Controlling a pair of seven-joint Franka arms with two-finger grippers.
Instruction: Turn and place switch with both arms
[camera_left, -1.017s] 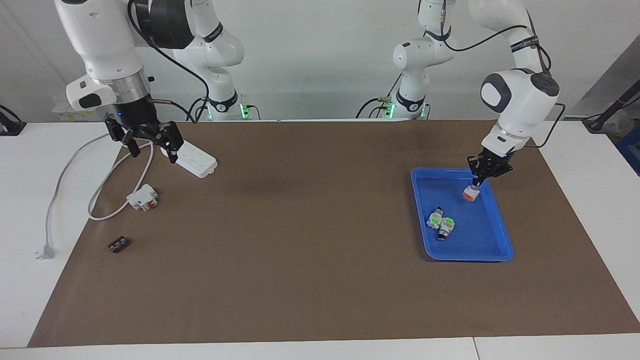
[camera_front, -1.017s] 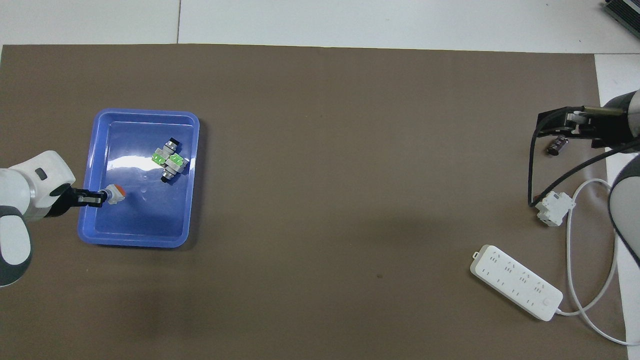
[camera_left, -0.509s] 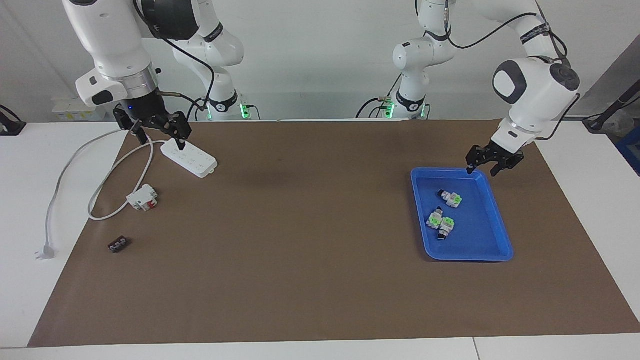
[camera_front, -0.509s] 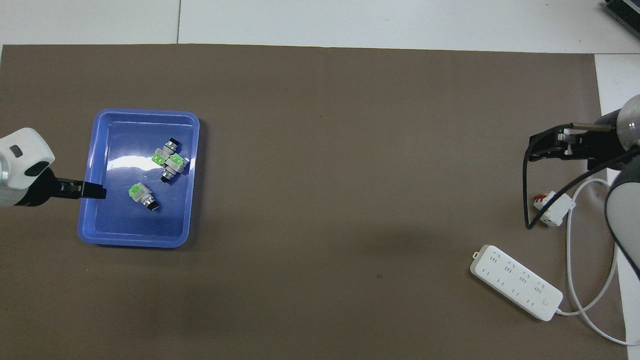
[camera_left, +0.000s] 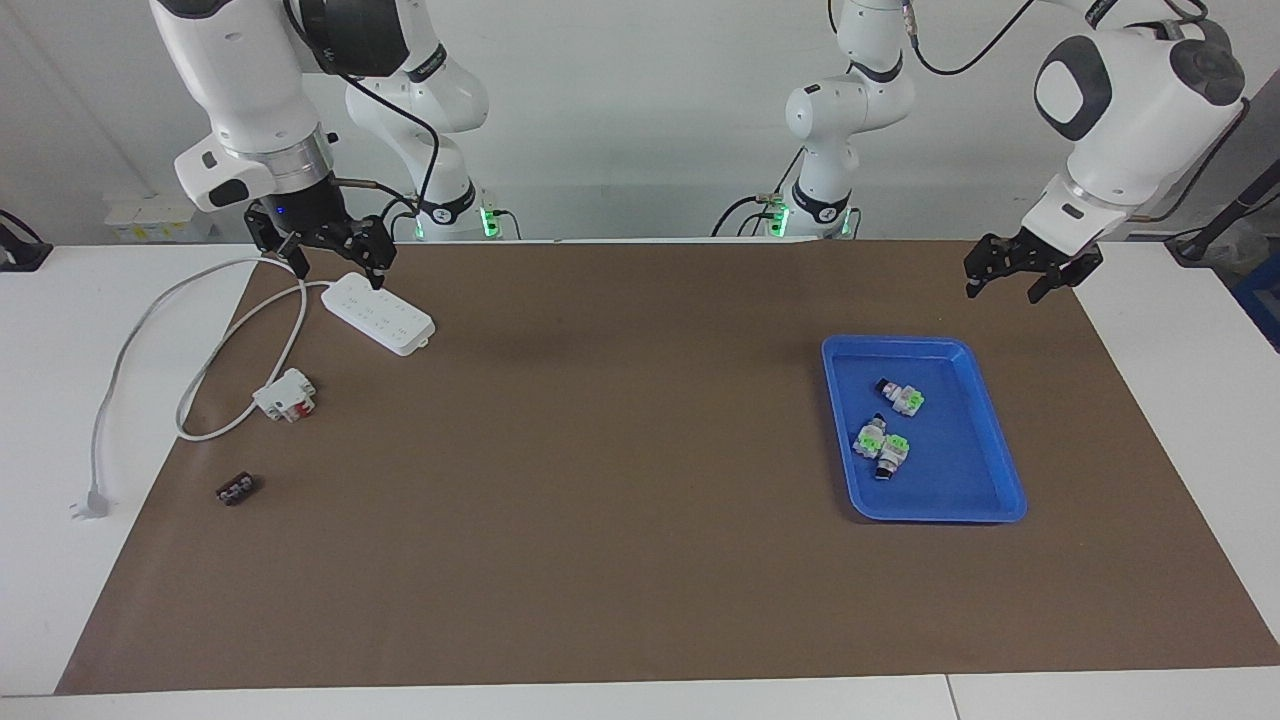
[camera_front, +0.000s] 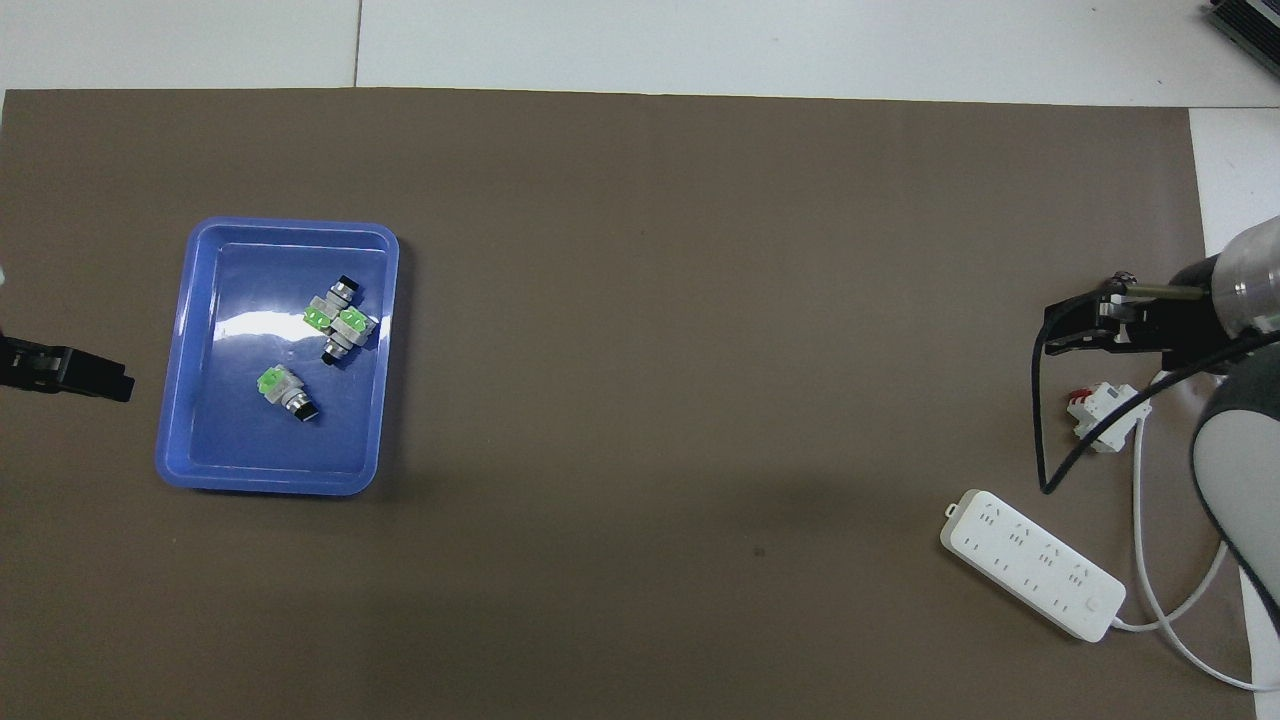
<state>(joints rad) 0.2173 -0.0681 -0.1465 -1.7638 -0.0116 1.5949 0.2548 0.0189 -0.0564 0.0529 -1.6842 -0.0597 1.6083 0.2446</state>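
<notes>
Now three switches (camera_left: 884, 426) in one blue tray (camera_left: 1005, 490), left pincer (camera_left: 1014, 279) apart, right pincer (camera_left: 332, 262) apart.

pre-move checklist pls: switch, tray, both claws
1. Switch lying in the blue tray, free of any claw: ok.
2. It sits apart from the two alike switches: ok.
3. Left claw open, empty, raised off the tray: ok.
4. Right claw open, empty, over the brown mat: ok.
5. Switch's orange face turned up: not ok, green shows.
6. White-and-red block and the strip's cord lie at the right arm's end: ok.
</notes>
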